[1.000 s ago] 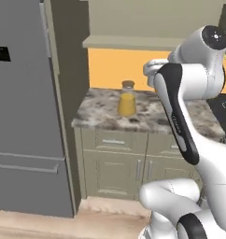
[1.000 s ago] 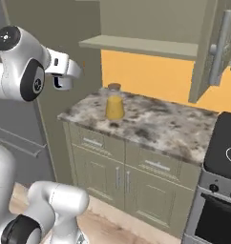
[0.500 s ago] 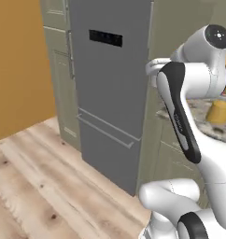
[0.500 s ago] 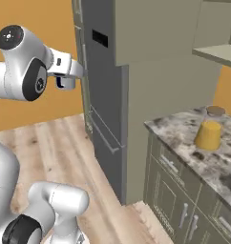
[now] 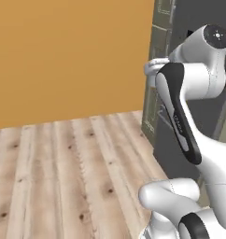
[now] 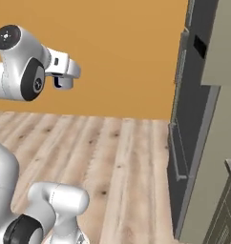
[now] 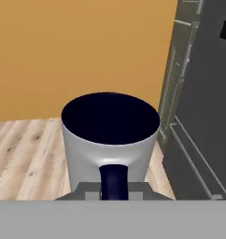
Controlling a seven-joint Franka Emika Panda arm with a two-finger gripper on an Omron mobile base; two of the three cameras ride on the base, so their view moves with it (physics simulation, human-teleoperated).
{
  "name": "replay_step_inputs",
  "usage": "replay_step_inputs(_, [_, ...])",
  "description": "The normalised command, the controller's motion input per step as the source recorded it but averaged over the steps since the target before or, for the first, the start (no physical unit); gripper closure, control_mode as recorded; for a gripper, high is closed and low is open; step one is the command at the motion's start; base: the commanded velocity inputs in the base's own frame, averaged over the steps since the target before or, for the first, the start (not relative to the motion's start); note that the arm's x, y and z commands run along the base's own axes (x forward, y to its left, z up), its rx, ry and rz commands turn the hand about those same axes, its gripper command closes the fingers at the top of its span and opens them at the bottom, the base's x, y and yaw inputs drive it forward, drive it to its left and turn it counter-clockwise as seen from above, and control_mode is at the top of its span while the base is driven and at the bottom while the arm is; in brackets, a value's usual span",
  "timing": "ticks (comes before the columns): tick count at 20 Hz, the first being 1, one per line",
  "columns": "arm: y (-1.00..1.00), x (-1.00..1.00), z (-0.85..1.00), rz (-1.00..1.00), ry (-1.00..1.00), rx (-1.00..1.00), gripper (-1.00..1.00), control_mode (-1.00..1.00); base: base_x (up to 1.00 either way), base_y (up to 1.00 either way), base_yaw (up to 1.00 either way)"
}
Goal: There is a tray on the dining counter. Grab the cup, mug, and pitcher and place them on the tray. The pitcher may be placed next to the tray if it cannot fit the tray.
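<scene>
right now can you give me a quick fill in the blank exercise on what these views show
1. The tool is shut on a light grey mug with a dark ____.
2. The mug's inside looks ____.
3. The floor is pale ____ planks.
4. The wall behind is plain ____.

Missing words: handle; dark; wooden; orange

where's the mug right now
The mug sits upright in the gripper, low centre of the hand view, above the wooden floor, with the dark fridge to its right.
</scene>
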Motion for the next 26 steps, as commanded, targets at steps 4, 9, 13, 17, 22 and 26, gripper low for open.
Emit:
replay_step_inputs(4, [0.00,0.00,0.00,0.00,0.00,0.00,1.00,1.00,0.96,0.09,0.43])
replay_step_inputs(9, [0.00,0.00,0.00,0.00,0.00,0.00,1.00,1.00,1.00,0.29,0.20])
replay_step_inputs(13, [0.00,0.00,0.00,0.00,0.00,0.00,1.00,1.00,1.00,0.42,0.34])
replay_step_inputs(17, [0.00,0.00,0.00,0.00,0.00,0.00,1.00,1.00,0.43,0.04,0.84])
replay_step_inputs(22, [0.00,0.00,0.00,0.00,0.00,0.00,1.00,1.00,0.13,0.00,0.96])
replay_step_inputs(26, [0.00,0.00,0.00,0.00,0.00,0.00,1.00,1.00,0.36,-0.03,0.92])
